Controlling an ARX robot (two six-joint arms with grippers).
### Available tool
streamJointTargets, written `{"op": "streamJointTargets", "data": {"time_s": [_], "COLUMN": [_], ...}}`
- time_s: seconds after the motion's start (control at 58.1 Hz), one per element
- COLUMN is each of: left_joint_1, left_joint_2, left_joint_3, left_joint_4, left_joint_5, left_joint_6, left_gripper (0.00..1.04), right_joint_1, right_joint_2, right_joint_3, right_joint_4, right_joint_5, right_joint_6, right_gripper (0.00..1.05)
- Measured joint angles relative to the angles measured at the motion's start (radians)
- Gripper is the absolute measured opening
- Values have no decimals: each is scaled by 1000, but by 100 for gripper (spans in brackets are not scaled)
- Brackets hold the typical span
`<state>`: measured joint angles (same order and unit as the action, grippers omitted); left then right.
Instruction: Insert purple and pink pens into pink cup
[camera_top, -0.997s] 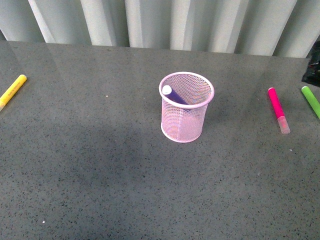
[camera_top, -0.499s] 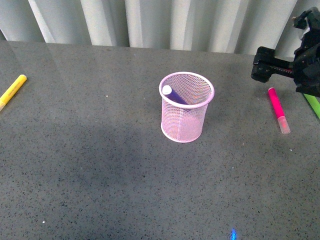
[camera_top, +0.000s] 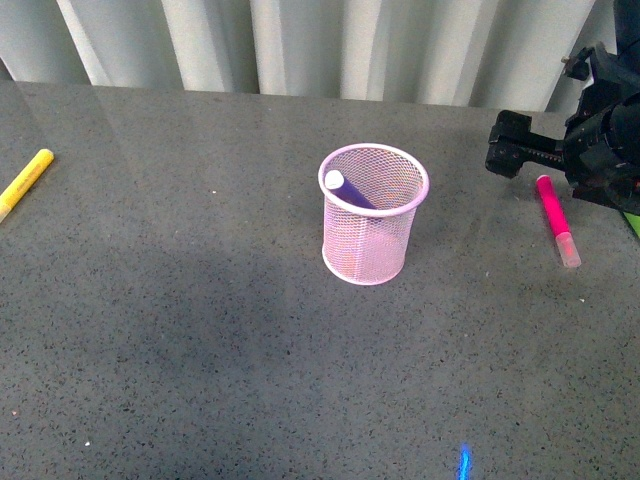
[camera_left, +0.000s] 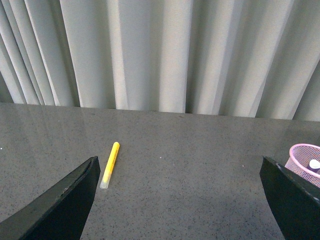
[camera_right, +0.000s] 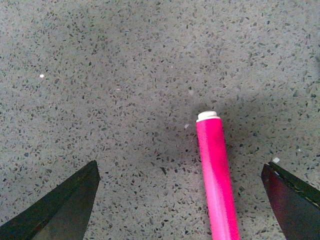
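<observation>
— Grey surface (camera_top: 200, 330), pink cup (camera_top: 374, 215) standing on it. What's around the cup?
— To its right, the right end effector (camera_top: 503, 145) hovers wide open and empty, jaws either side of the pink pen (camera_top: 553, 215), seemingly lined up for gripping. The purple pen (camera_top: 350, 192) leans inside the cup. The left end effector (camera_left: 180, 200) gapes empty.

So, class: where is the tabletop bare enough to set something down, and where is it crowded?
Bare: the stretch between the yellow marker and the pink cup, and the near table before it. Crowded: the right edge, where the right end effector hangs over the pink pen.
</observation>
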<state>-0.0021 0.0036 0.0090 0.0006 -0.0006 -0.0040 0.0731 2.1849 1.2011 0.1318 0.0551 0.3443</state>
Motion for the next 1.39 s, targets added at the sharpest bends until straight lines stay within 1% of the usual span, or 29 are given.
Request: {"op": "streamJointTargets", "data": {"time_s": [0.533,0.722,1.032,1.083,1.152,1.187,1.273,1.393], "left_joint_1": [0,0,0,0,0,0,0,0], "left_joint_2": [0,0,0,0,0,0,0,0], "left_joint_3": [0,0,0,0,0,0,0,0], "left_joint_4": [0,0,0,0,0,0,0,0], "left_joint_5": [0,0,0,0,0,0,0,0], "left_joint_6": [0,0,0,0,0,0,0,0], "left_gripper": [98,98,98,98,98,98,98,98], "right_joint_1": [-22,-25,-24,-24,-25,-25,-32,-36], "right_joint_2": [10,64,82,83,84,84,85,85], "right_joint_3": [-11,35,101,108,114,116,124,127], "right_joint_4": [3,-43,-136,-149,-169,-176,-197,-211], "right_joint_5": [-10,5,-13,-11,-11,-11,-17,-24], "right_joint_6": [-23,-62,-132,-143,-164,-171,-193,-208], "right_gripper": [98,98,98,93,83,79,65,49]}}
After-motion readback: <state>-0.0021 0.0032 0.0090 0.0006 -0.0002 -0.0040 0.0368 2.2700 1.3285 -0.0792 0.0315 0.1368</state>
